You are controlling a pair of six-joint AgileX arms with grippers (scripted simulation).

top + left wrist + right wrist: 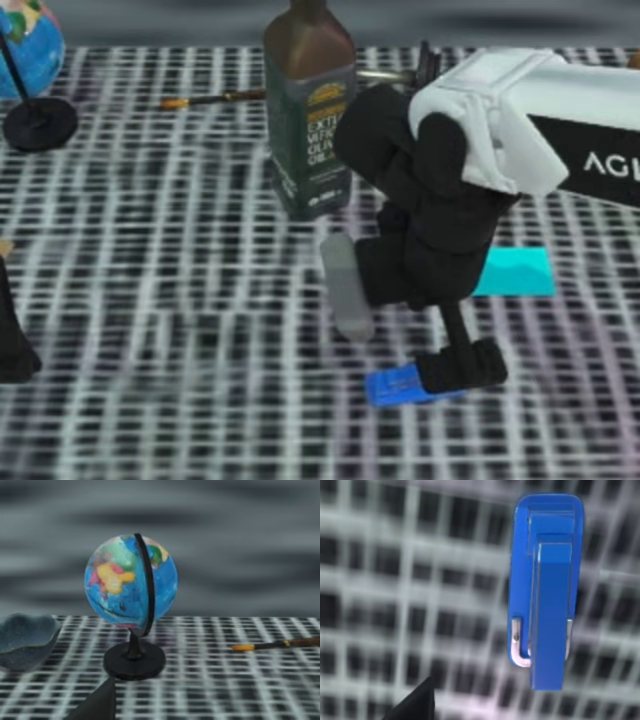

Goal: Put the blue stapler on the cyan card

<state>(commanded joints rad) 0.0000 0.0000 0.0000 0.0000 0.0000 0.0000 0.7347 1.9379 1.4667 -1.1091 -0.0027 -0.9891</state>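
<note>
The right AgileX arm reaches in from the right side of the worktop [150, 300], its right end effector [462, 368] low over the front of the grid-patterned surface, directly above the blue stapler [398, 385]. In the top view the dark fingers cover the stapler's right end, leaving only its left part in sight; whether they are closed on it or merely over it cannot be told. The right wrist view shows the stapler [546, 587] from above against the checked surface, a silvery metal clip at its sides, and a single dark fingertip [415, 705] well apart from it at the frame's edge.

The cyan card [516, 272] lies flat on the worktop, farther back and to the right of the stapler, apart from it and partly hidden by the arm.

A dark olive oil bottle [308, 110] stands upright toward the back. A globe [25, 40] on a black stand occupies the back left corner, and a thin brush-like tool [215, 98] lies near the back edge.

The left end effector [12, 345] sits parked at the left edge; its wrist view takes in the globe [131, 582] and a blue-grey bowl [25, 639].
</note>
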